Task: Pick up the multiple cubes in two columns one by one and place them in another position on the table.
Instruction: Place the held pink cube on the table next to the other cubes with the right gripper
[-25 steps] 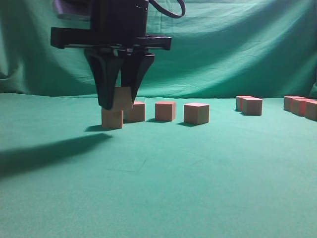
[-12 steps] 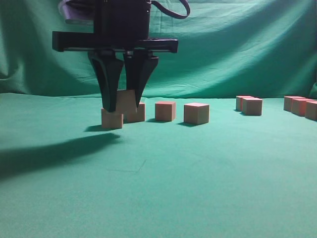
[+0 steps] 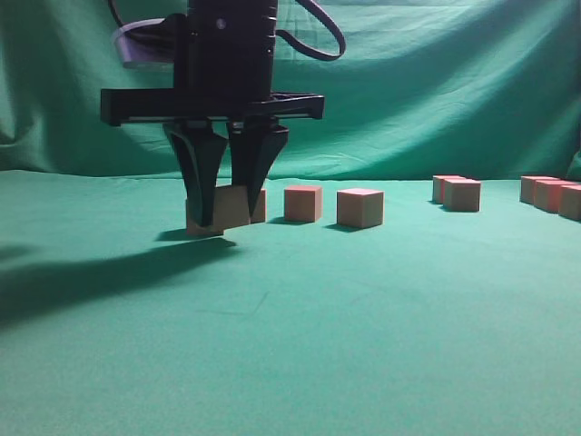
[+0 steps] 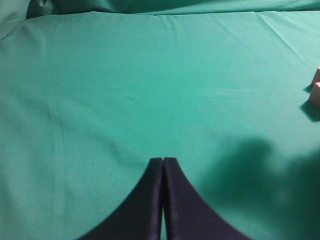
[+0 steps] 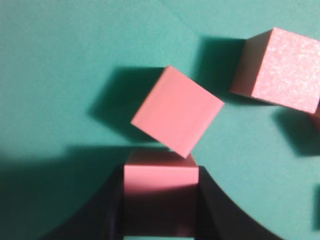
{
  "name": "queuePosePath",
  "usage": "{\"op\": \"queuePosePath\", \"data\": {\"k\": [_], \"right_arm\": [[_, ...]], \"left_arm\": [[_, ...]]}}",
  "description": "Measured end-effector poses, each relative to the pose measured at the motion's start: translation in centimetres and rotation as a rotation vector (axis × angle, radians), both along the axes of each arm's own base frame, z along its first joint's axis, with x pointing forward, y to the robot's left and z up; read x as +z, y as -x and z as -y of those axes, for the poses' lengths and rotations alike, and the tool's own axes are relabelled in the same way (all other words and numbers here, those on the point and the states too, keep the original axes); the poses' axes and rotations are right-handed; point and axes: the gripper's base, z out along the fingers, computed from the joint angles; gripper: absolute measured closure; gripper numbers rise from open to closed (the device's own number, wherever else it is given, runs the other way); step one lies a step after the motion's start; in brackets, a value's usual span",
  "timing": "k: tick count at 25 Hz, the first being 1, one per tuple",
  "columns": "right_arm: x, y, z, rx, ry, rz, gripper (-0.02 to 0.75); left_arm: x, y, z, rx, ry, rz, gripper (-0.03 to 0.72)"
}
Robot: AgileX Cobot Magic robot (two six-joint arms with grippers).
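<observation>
Your right gripper (image 3: 224,218) is pointing straight down, pinching a cube (image 5: 160,186) right beside the leftmost row cube (image 5: 177,111), while your left gripper (image 4: 163,162) is hanging with fingers pressed together over the green cloth (image 4: 125,90).

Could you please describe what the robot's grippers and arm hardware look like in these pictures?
In the exterior view, the right gripper has two matte black fingers that taper downward from a black horizontal crossbar. Above it sits a boxy black housing with a black cable looping off it and a pale greyish part behind. The left gripper shows two smooth black curved fingers tapering to narrow tips. No markings are visible.
</observation>
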Motion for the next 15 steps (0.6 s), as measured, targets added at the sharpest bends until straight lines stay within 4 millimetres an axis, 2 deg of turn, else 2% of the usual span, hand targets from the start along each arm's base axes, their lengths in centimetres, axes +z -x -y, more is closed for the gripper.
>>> {"op": "queuePosePath", "data": {"k": [7, 15], "right_arm": [[-0.01, 0.01, 0.04, -0.004, 0.003, -0.002, 0.480], [-0.87, -0.04, 0.00, -0.006, 0.021, -0.017, 0.480]], "left_arm": [[0.00, 0.00, 0.00, 0.000, 0.000, 0.000, 0.688], [0.00, 0.00, 0.00, 0.000, 0.000, 0.000, 0.688]]}}
